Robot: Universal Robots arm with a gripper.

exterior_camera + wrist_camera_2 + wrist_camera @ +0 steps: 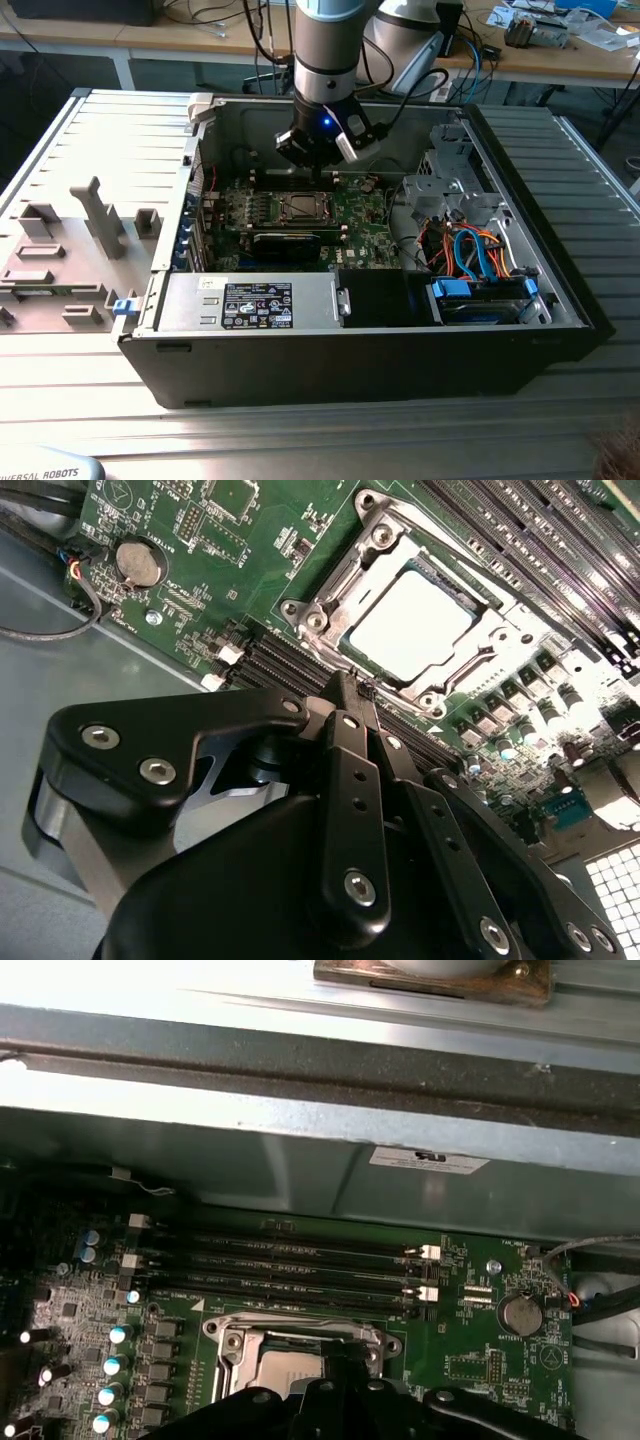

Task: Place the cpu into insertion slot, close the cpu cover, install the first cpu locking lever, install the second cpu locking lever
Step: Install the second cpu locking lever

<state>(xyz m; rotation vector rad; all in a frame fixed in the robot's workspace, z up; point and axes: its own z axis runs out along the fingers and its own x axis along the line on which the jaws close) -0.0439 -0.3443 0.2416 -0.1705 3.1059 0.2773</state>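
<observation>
The cpu (415,620) lies silver side up in the insertion slot (375,528) on the green motherboard (200,540). The cpu cover (322,608), a silvery frame, lies flat around the chip. My gripper (352,685) hangs just above the board beside the socket's edge, its black fingers pressed together with nothing between them. In the exterior view the gripper (318,168) is low inside the open computer case, just behind the socket (300,208). In the first wrist view the gripper (335,1358) covers part of the socket (285,1360).
Long memory slots (290,1260) run beside the socket. A coin battery (138,562) sits on the board. A black card (285,243), a power supply (250,300) and a drive bay with coloured cables (480,260) stand nearby. The case wall (300,1150) rises close behind.
</observation>
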